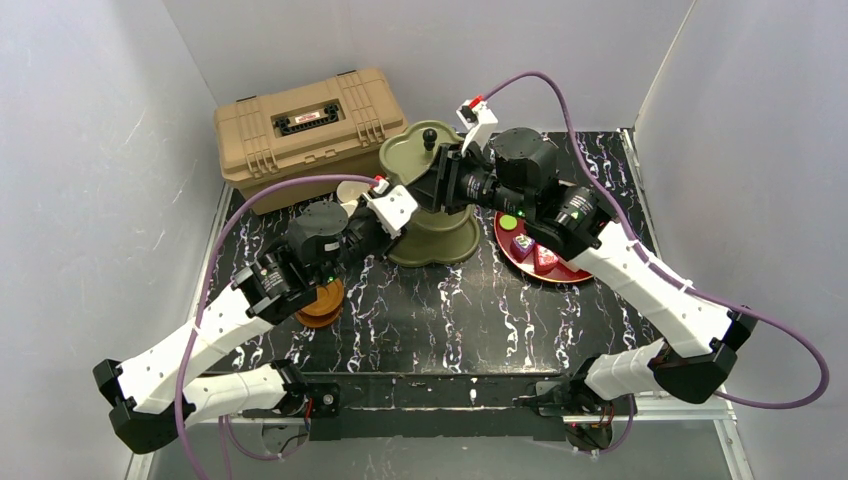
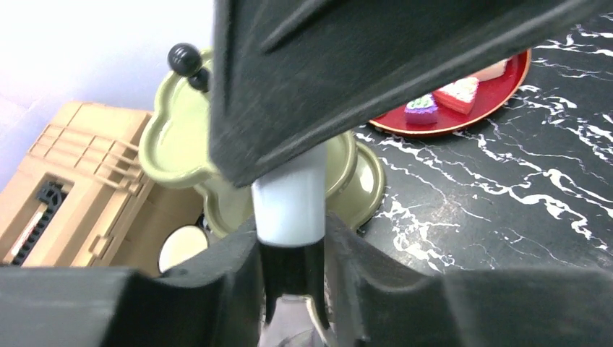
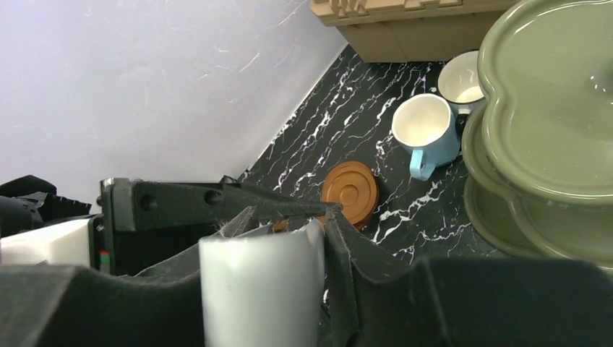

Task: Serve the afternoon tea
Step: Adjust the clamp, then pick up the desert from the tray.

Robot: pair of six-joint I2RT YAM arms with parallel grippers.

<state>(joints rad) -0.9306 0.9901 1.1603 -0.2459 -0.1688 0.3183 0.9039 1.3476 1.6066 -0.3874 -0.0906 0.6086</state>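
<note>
white tube (image 2: 290, 202) being held in left claw (image 2: 293, 246) beside stand (image 1: 405, 160) | right claw (image 3: 264, 246) being seen around its top, grip unclear | being judged light, stiff, slippery: white shaft being favoured

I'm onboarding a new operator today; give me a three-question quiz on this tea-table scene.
1. True or false: the red round plate holds small toy cakes.
2. Right wrist view: which stands nearer the brown round saucer, the light-blue mug or the white mug?
3. The left gripper clamps: A a brown saucer; B a white-and-black cylinder; C a teaspoon.
Key: 1 true; 2 light-blue mug; 3 B.
</note>
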